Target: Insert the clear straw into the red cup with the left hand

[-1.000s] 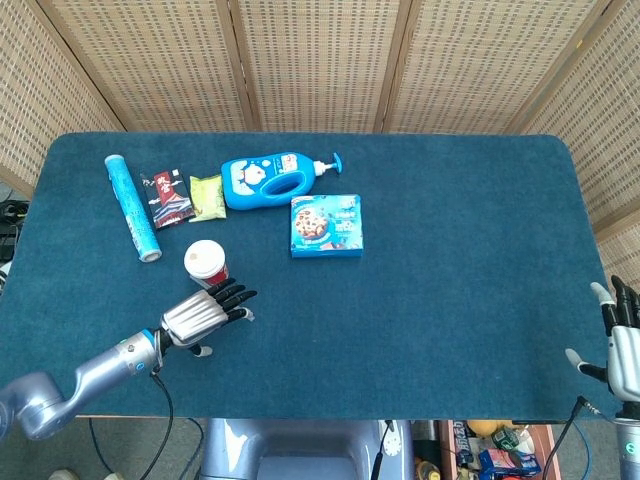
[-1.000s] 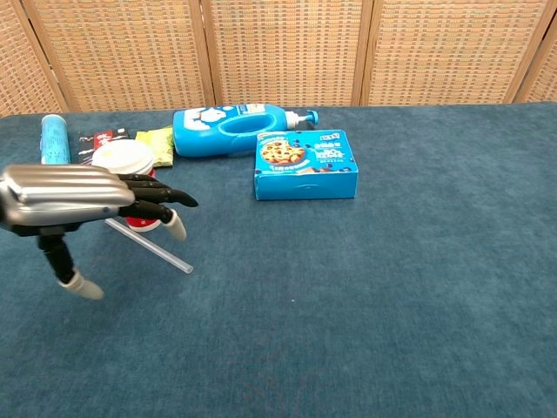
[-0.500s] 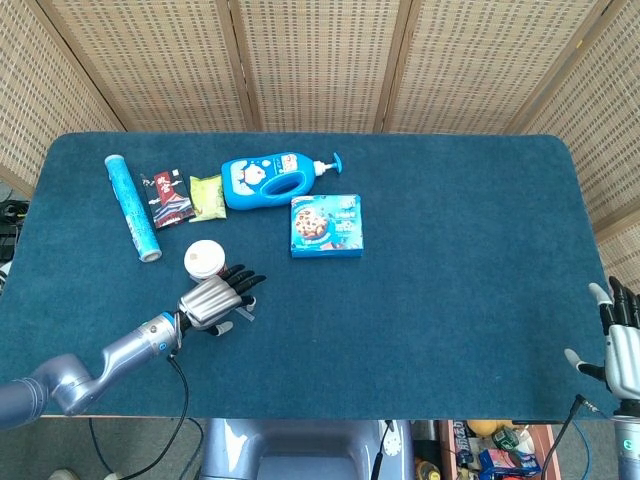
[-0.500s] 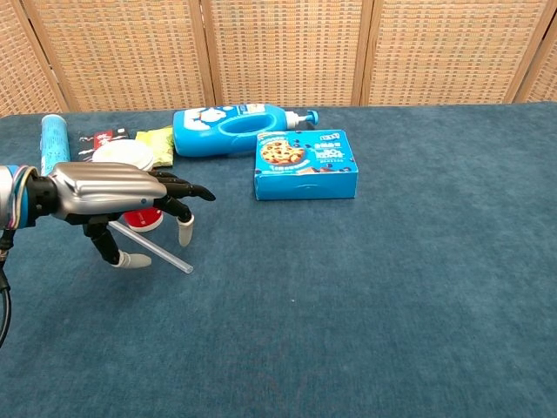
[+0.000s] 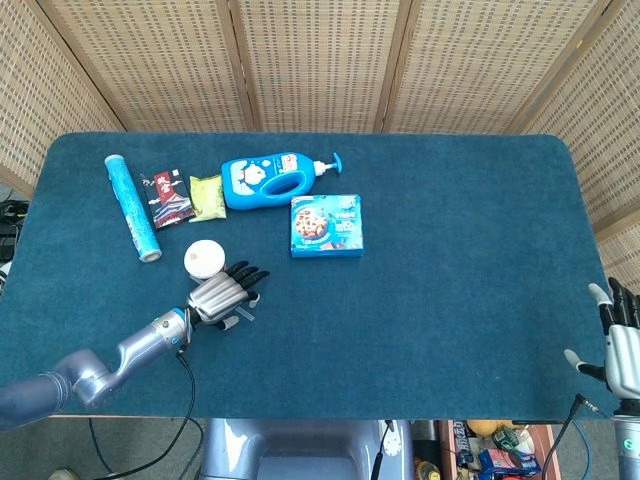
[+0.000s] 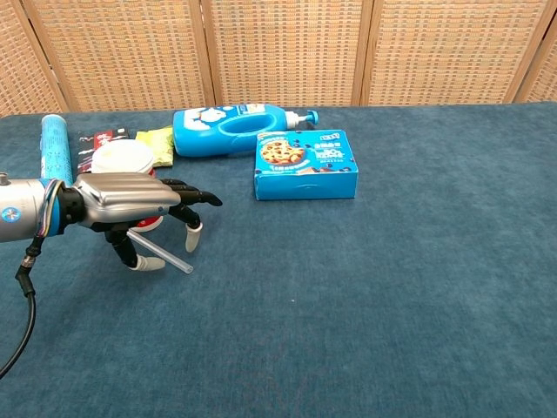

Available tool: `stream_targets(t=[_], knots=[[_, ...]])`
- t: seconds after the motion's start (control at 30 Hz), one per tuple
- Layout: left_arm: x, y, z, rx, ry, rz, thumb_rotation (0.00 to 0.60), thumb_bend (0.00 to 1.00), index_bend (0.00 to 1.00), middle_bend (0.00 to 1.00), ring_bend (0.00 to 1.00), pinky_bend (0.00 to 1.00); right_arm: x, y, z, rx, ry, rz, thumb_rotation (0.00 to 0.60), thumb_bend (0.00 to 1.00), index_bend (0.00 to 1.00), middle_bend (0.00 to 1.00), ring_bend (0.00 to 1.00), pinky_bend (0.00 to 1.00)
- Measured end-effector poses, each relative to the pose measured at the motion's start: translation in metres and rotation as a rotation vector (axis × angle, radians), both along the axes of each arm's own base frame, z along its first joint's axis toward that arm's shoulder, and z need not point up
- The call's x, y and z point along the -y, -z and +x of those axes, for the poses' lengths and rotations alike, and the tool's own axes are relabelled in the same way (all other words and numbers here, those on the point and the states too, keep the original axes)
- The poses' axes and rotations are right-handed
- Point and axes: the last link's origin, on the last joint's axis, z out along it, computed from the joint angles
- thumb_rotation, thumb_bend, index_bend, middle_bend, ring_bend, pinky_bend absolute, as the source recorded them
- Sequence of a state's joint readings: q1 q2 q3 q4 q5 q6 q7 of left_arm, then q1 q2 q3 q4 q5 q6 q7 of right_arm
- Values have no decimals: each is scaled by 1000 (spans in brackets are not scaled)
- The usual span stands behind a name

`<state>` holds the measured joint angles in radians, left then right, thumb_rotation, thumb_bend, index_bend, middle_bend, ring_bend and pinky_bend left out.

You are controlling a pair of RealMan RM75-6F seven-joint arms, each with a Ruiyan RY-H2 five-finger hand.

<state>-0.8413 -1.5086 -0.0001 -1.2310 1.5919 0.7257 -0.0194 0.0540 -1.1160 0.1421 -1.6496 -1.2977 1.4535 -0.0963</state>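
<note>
The red cup (image 5: 203,260) with a white lid (image 6: 122,158) stands upright at the table's left, about midway front to back. The clear straw (image 6: 164,255) lies flat on the cloth just in front of the cup, and in the head view it is mostly hidden under my hand. My left hand (image 5: 222,296) (image 6: 130,199) hovers low over the straw beside the cup, with its fingers spread and pointing right. Its thumb tip comes down right next to the straw, and nothing is gripped. My right hand (image 5: 622,345) stays at the front right table edge with fingers extended and empty.
Behind the cup lie a blue pump bottle (image 5: 272,179), a blue cookie box (image 5: 326,226), a green packet (image 5: 208,196), a dark snack packet (image 5: 170,198) and a light blue tube (image 5: 132,207). The blue cloth table (image 5: 460,250) stretches to the right.
My left hand has moved forward and right, sinking lower over the straw beside the cup. The straw, the cup and my right hand have not moved.
</note>
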Motion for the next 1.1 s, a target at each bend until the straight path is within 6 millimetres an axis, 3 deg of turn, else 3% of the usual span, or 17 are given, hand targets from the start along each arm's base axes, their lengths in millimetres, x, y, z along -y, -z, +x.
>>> stream_targets(t=[0.87,1.1], knots=[[7,25,-1,15,5,-17,600,367,438,0,0,0,1,-1,-1,18,4,14,600,0,0,0,0,0],[7,27,-2,23,2,-16,600,367,534,0,0,0,1,0,-1,22,3,20,600,0,0,0,0,0]])
